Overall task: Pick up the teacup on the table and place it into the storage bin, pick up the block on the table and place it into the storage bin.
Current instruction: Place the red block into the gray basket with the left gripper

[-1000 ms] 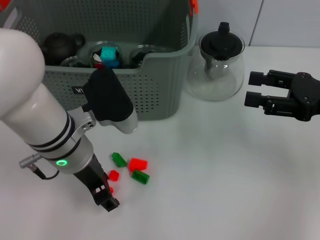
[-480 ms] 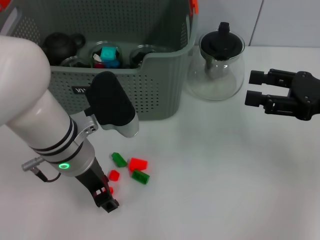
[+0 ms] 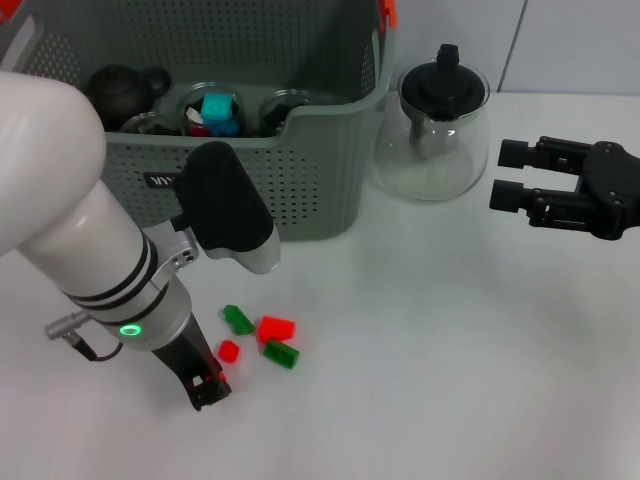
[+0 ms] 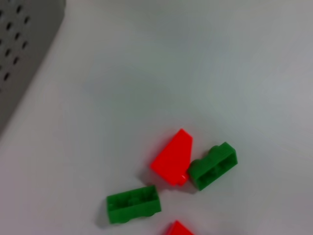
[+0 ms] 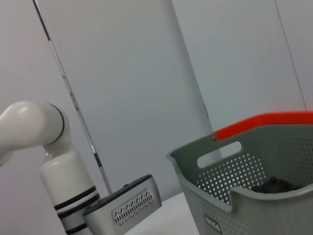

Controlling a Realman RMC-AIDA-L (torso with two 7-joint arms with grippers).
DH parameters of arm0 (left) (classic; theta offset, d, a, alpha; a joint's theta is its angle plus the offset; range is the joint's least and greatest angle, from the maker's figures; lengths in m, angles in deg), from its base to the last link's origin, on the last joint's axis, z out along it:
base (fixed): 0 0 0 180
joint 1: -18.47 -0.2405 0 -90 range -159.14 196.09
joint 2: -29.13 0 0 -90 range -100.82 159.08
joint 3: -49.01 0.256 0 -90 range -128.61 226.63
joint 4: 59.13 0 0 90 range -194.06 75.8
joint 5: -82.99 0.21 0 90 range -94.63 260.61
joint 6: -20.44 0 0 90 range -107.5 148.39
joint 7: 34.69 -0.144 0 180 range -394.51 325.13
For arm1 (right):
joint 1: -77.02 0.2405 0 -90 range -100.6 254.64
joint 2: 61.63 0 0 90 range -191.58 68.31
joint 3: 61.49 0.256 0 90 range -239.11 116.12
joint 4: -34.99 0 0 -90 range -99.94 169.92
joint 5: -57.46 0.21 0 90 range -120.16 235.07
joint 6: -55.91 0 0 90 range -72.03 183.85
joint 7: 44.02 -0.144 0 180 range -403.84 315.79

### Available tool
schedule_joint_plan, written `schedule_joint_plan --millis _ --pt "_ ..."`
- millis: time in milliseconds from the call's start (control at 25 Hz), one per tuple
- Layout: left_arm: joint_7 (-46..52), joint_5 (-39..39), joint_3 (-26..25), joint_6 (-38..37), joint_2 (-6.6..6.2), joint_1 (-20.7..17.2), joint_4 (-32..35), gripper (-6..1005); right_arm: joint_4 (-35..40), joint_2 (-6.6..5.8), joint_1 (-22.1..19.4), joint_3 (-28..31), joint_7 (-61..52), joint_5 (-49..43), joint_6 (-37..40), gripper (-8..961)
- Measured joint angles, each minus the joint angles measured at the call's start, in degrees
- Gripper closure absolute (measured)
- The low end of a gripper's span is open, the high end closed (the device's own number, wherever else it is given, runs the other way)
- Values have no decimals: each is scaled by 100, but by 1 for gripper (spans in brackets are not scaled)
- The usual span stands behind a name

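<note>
Right fingers [image 3: 512, 176]: two black prongs spread apart, holding nothing — the right gripper [image 3: 510, 176] hangs above the tabletop [image 3: 450, 350] beside the glass teapot [image 3: 432, 130].
Left fingers: the left gripper [image 3: 208, 392] is down at the tabletop just beside the small red block [image 3: 228, 350]; whether its fingers are apart or closed cannot be told.
Blocks: a loose cluster near the left gripper — a larger red block [image 3: 276, 328] [image 4: 172, 157], touched by one green block [image 3: 281, 353] [image 4: 212, 165], with another green block [image 3: 238, 319] [image 4: 133, 204] just beside it.
Storage bin [image 3: 300, 180]: grey-green perforated basket behind the blocks, well apart from them, its orange handle showing in the right wrist view [image 5: 274, 196].
Inside the bin: a dark teapot [image 3: 125, 90], a teal block [image 3: 216, 105] and glass cups.
Teapot: upright, black lid on, just beside the bin's right wall.
</note>
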Motion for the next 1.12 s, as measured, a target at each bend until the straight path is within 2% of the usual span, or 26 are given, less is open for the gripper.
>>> schedule_joint_plan --millis 240,360,440,560,680,760,840,920,1000,1120 --pt "155 92 -63 -125 0 -58 294 793 -15 -1 -5 22 27 0 -1 163" --pt "260 -35 -355 -428 0 -143 823 786 -17 -4 -7 25 30 0 1 163" --pt "318 -426 -819 -799 -2 -177 1380 781 -12 -6 -8 28 21 -1 9 163" --pt "269 -1654 -1933 -1325 -44 -133 2155 774 -12 -9 -8 33 14 0 21 163" --pt "-39 -2975 -3144 -1420 -106 164 2347 766 -28 -4 -2 26 28 -6 13 163" --pt "-221 -3469 -3752 -1255 -179 480 2220 762 -34 11 40 -7 29 -16 9 163" --pt "-350 -3593 -4046 -793 -287 774 1977 757 -35 17 50 -11 28 -17 17 163" --pt "-371 -3266 -4052 -9 -458 1061 1492 752 -35 21 56 -12 28 -16 28 163" --pt "-335 -2708 -4013 741 -648 1368 696 747 -32 26 58 -13 29 -12 33 163" --pt "-308 -2067 -4010 1539 -793 1722 -368 740 -21 31 59 -19 30 -9 32 163"
